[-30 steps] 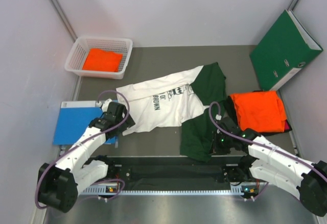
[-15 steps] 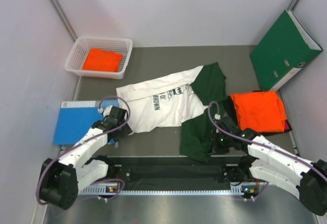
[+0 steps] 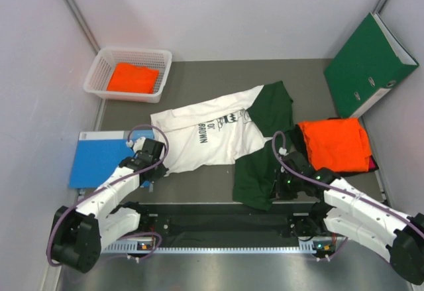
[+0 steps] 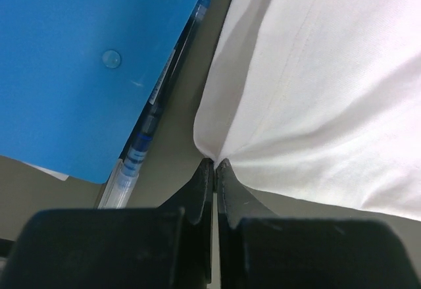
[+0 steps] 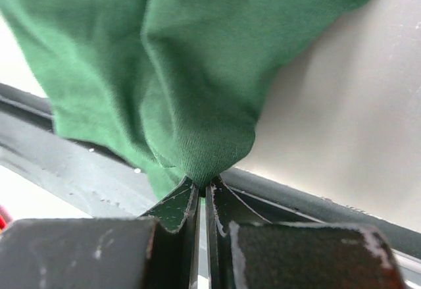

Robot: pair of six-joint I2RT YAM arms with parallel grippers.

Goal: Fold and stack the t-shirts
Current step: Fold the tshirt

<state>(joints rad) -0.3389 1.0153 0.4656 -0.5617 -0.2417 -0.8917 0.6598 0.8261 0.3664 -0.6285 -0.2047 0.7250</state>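
From above, the white t-shirt [image 3: 205, 135] lies spread mid-table. My left gripper [image 3: 154, 163] is at its near-left corner, just beside the blue book [image 3: 99, 158]. My right gripper [image 3: 277, 188] is on the near green sleeve [image 3: 255, 175], and a folded orange t-shirt [image 3: 334, 144] lies to the right. Left wrist view: jaws pressed together, pinching the white hem corner, with a pen [image 4: 135, 164] alongside the book. Right wrist view: jaws clamped on a fold of green sleeve [image 5: 184, 72] near the table's edge.

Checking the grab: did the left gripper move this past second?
Yes: left gripper slid slightly toward the near side along the blue book, closing on the white shirt.
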